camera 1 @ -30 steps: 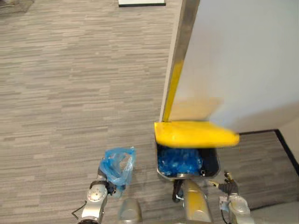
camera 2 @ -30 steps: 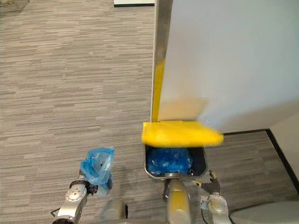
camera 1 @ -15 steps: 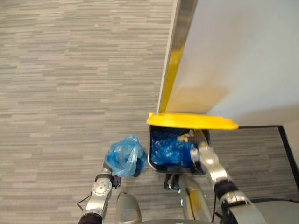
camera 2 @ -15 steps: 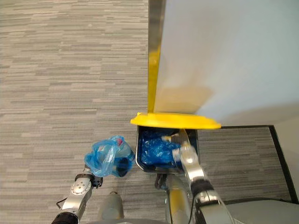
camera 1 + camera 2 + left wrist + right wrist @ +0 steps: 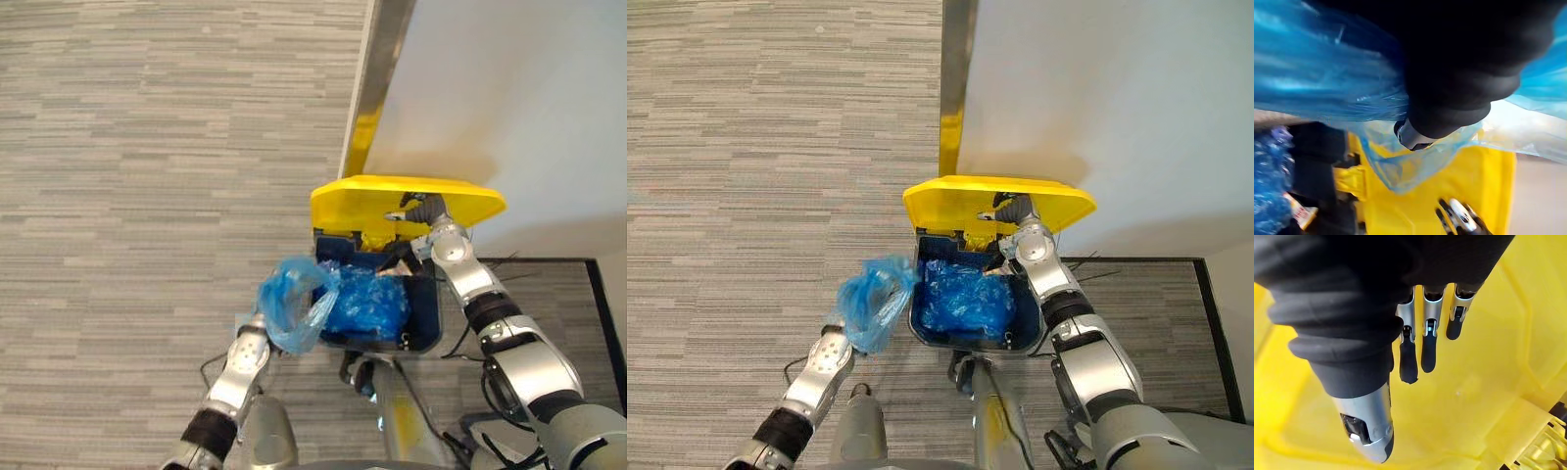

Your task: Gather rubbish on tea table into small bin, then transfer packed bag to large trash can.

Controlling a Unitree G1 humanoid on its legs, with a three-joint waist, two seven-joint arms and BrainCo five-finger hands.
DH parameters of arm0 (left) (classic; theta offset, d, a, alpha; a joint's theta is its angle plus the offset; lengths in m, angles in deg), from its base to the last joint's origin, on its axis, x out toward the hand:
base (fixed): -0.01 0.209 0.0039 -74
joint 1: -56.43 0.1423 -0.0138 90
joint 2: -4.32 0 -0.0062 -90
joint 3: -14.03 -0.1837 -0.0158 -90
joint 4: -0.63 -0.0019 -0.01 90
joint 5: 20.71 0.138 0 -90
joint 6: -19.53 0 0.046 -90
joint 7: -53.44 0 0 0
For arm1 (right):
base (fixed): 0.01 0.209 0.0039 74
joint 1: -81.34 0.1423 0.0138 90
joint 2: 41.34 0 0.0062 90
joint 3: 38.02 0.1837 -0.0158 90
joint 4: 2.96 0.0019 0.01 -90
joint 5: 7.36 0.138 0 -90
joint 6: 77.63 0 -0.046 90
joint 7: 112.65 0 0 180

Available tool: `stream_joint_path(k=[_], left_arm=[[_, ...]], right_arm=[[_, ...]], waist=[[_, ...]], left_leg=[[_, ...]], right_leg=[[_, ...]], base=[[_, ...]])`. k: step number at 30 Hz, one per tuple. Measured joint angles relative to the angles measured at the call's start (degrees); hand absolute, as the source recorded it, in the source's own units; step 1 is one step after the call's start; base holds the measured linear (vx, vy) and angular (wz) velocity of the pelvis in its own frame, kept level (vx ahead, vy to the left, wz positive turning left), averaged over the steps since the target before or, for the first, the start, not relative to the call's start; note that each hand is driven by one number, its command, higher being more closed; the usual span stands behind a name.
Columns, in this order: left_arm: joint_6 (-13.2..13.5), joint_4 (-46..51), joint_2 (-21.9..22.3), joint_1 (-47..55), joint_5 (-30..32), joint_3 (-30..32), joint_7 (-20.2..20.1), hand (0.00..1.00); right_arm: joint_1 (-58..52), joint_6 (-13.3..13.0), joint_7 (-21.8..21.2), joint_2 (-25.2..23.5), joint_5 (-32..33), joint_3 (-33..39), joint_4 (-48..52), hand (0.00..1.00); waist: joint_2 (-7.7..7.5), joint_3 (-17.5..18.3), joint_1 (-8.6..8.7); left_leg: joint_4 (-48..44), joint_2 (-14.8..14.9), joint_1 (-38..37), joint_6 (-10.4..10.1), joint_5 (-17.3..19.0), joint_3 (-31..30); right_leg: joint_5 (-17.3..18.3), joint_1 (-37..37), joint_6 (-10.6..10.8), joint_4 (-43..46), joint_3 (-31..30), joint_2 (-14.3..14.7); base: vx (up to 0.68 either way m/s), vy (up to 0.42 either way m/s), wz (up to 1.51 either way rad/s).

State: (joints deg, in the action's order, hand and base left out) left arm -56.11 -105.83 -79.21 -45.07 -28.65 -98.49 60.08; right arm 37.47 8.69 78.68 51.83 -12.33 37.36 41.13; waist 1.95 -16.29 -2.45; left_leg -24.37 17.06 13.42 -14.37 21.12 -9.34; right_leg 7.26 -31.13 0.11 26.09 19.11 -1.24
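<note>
Large trash can [image 5: 423, 318] stood open, its yellow lid [image 5: 372, 201] tipped up at the can's back edge and its blue liner [image 5: 965, 299] filling the inside. Packed bag [image 5: 294, 299] was at the can's left rim, overlapping it, not yet over the middle of the opening.

Right hand [image 5: 1017, 211] was at the can's back. Fingers [image 5: 1427, 340] were straight and side by side, tips on the lid's underside, thumb apart: propping, not gripping.

Left hand [image 5: 1414, 137] was just outside the can's left rim, under the bag. Film was bunched round the one digit I could see and the rest was buried in plastic. I read it as clenched on the bag's neck.

Step as I read it: drop the bag in the can. Bag needed carrying further across the left rim until its bulk sat above the liner, then release. Let go at the rim and it would likely snag or slide down outside. The straight-fingered prop had no catch, so a slip meant the lid landing on the left arm. Soft bag would sag and swing, so go slow.
</note>
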Motion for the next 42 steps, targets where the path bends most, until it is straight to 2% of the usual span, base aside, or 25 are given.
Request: stream_joint_path(k=[6,12,15,16,18,20,24,25,29,34,38,42], left_arm=[[1.95,5.97,3.98,-10.52,-1.24,-9.40,0.01,1.00],[2.40,4.80,5.39,-16.17,-1.58,-10.70,1.28,1.00],[2.19,-4.84,5.43,-20.91,-1.18,-10.14,2.51,1.00],[1.56,-11.24,5.45,-23.36,-0.07,-9.16,3.19,1.00],[0.68,-15.75,5.44,-25.23,1.04,-8.37,3.82,1.00],[-0.79,-24.44,5.45,-29.36,4.93,-6.46,5.26,1.00],[-2.98,-35.34,6.09,-35.04,11.50,-4.70,5.96,1.00],[-3.72,-37.43,6.21,-34.90,13.40,-4.49,5.95,0.00],[-5.46,-40.61,6.35,-33.93,16.75,-3.10,6.02,0.00],[-5.51,-40.57,7.10,-33.63,19.29,-0.39,6.15,0.00],[-6.72,-40.57,7.68,-33.31,22.37,1.06,6.89,0.00],[-6.74,-40.48,7.75,-32.71,22.73,2.18,7.39,0.00]], right_arm=[[4.57,0.03,-0.13,0.36,-0.11,-2.16,0.04,0.00],[8.28,-0.25,-0.27,2.29,-0.16,-4.37,2.05,0.00],[10.27,-0.32,-0.32,2.75,-0.16,-4.92,2.32,0.00],[11.45,-0.46,-0.36,3.40,-0.13,-6.19,2.60,0.00],[12.24,-0.47,-0.40,3.97,-0.12,-6.71,2.91,0.00],[13.82,-0.78,-0.40,4.78,0.14,-6.73,5.39,0.00],[17.28,-2.13,-0.30,6.11,2.16,-6.74,7.22,0.00],[17.50,-2.50,-0.12,6.34,2.83,-6.74,8.77,0.00],[17.51,-3.32,0.96,6.58,4.60,-7.76,11.51,0.00],[17.50,-3.83,0.95,5.87,4.46,-8.88,11.52,0.00],[17.34,-3.98,0.94,5.51,4.24,-8.95,11.56,0.00],[14.51,-4.00,0.91,6.29,2.97,-8.81,13.45,0.00]], waist=[[0.08,-3.53,1.03],[0.38,-7.47,2.54],[0.16,-8.29,3.20],[0.11,-8.45,3.53],[-0.03,-8.58,3.89],[-0.54,-10.32,5.00],[-1.17,-13.05,6.34],[-1.36,-13.30,6.62],[-1.98,-13.83,6.37],[-1.97,-13.82,6.36],[-1.97,-13.80,6.44],[-1.98,-13.79,6.54]], left_leg=[[-0.45,0.01,0.05,-0.14,-0.07,-0.09],[-0.44,-0.01,0.18,-0.28,-0.14,-0.07],[-0.51,-0.03,1.99,-0.47,-0.24,-0.26],[-0.77,-0.06,3.40,-0.31,-0.59,-0.26],[-0.94,-0.08,4.76,-0.37,-0.79,-0.30],[-3.17,-0.01,7.80,-0.37,-0.70,-0.28],[-8.62,-0.01,13.44,-0.15,0.96,0.19],[-9.69,-0.06,14.99,-0.09,1.53,0.56],[-10.17,-0.57,16.83,-0.03,1.78,2.09],[-9.31,-0.40,16.16,-0.10,1.72,2.74],[-7.83,-1.19,14.73,-0.26,1.60,4.02],[-9.20,-1.67,14.03,-0.21,1.62,3.79]], right_leg=[[-0.11,0.14,-0.09,0.23,0.01,-0.06],[-0.35,-0.25,-0.51,0.64,-0.01,-0.12],[-0.39,-1.71,-0.54,0.30,0.14,-0.14],[-0.73,-2.97,-0.96,0.06,0.19,-0.13],[-0.97,-4.22,-0.88,-0.04,0.23,-0.13],[-1.43,-6.36,-1.07,0.13,0.34,-0.11],[-2.82,-10.50,-1.62,0.22,-0.06,0.09],[-3.34,-11.90,-1.78,0.27,-0.40,0.13],[-4.51,-14.54,-2.04,0.40,-2.04,0.05],[-4.52,-14.76,-2.06,0.67,-2.38,0.07],[-4.50,-14.67,-2.03,0.64,-3.41,-0.39],[-4.52,-13.17,-2.05,0.51,-3.17,-1.01]], base=[[-0.01,-0.002,0.00],[-0.01,-0.005,0.00],[-0.02,-0.018,0.01],[0.00,0.000,0.00],[-0.02,-0.020,-0.04],[-0.03,-0.016,-0.08],[-0.05,0.024,-0.17],[-0.05,0.052,-0.23],[-0.02,0.037,-0.17],[0.00,-0.006,-0.03],[0.00,0.006,-0.04],[-0.01,0.031,0.05]])
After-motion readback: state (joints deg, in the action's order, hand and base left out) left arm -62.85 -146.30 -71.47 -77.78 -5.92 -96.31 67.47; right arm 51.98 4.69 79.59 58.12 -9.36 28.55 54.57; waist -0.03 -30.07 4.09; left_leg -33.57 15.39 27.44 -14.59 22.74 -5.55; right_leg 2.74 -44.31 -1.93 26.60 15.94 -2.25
